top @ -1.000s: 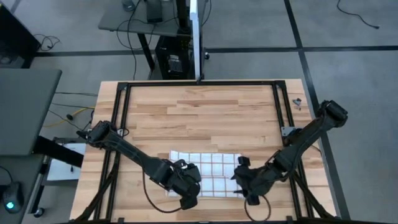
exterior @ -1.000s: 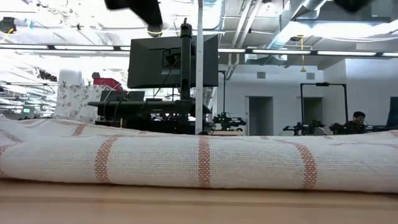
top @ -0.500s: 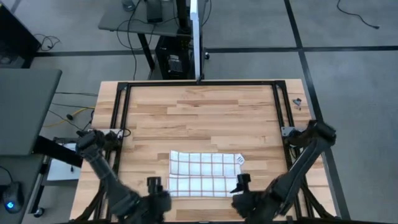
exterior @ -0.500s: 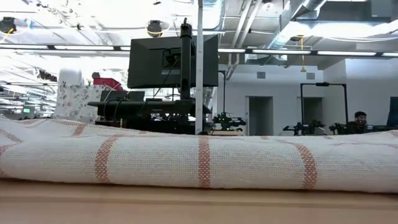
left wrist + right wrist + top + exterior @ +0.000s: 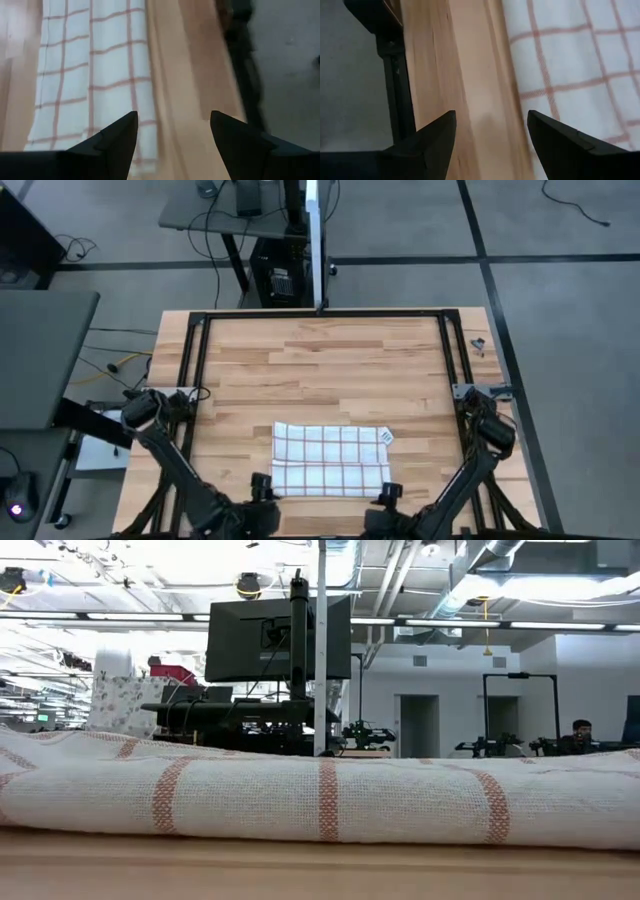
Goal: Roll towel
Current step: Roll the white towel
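Note:
The towel (image 5: 330, 458), white with a grid of reddish lines, lies flat near the table's near edge; in the low view its rounded near edge (image 5: 320, 802) rests on the wood. My left gripper (image 5: 263, 488) stands open just off the towel's near left corner, above the table's near edge; its wrist view shows the open fingers (image 5: 173, 120) with the towel (image 5: 95, 75) beyond them. My right gripper (image 5: 386, 493) stands open off the near right corner, its fingers (image 5: 491, 117) over bare wood beside the towel (image 5: 570, 75). Neither shows in the low view.
A black frame (image 5: 195, 350) runs round the wooden table. Bare wood (image 5: 320, 360) stretches beyond the towel to the far edge. A post stands at the far edge, with a monitor on a desk beyond, and a small dark part (image 5: 478, 343) lies at the far right corner.
Both grippers have drawn back from above the towel's near part toward the table's near edge, and the right one has sunk lower; they now stand off the towel's two near corners. The towel has stayed where it was.

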### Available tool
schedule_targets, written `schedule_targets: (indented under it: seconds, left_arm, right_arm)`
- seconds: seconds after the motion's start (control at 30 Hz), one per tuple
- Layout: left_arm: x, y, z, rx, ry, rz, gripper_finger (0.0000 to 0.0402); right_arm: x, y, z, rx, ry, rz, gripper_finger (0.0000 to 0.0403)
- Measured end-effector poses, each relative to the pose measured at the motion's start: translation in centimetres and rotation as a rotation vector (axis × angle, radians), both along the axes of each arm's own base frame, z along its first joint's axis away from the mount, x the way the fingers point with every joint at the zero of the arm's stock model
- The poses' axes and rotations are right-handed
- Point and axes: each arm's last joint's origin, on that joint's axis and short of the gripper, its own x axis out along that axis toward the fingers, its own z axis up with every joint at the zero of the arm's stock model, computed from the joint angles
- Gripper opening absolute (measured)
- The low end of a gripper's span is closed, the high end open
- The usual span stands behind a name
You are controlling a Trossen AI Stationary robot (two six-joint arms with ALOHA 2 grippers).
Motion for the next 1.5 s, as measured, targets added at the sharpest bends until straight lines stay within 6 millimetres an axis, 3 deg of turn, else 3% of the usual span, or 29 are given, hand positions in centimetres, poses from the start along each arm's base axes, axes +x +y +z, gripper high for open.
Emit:
schedule_targets:
  seconds: [0.2,0.37,0.67,1.17,1.5]
  left_arm:
    - [0.9,1.6,-2.5,0.040,0.031,-0.022,0.0232]
    - [1.2,1.7,-3.4,-0.012,-0.009,-0.015,0.0232]
    - [2.0,1.7,-7.9,0.114,0.052,0.032,0.0232]
    - [2.2,3.4,-8.5,0.183,0.078,0.140,0.0232]
    - [2.2,3.1,-8.5,0.149,0.084,0.131,0.0232]
  right_arm:
    - [-0.8,0.6,-0.3,0.002,0.000,0.004,0.0238]
    - [-0.8,0.6,-0.3,0.002,0.000,0.006,0.0238]
    - [-0.3,0.2,-0.3,-0.004,0.002,-0.004,0.0238]
    - [-0.2,0.1,-0.7,-0.062,0.024,0.088,0.0238]
    - [0.5,-2.2,-2.8,-0.173,0.099,0.123,0.0238]
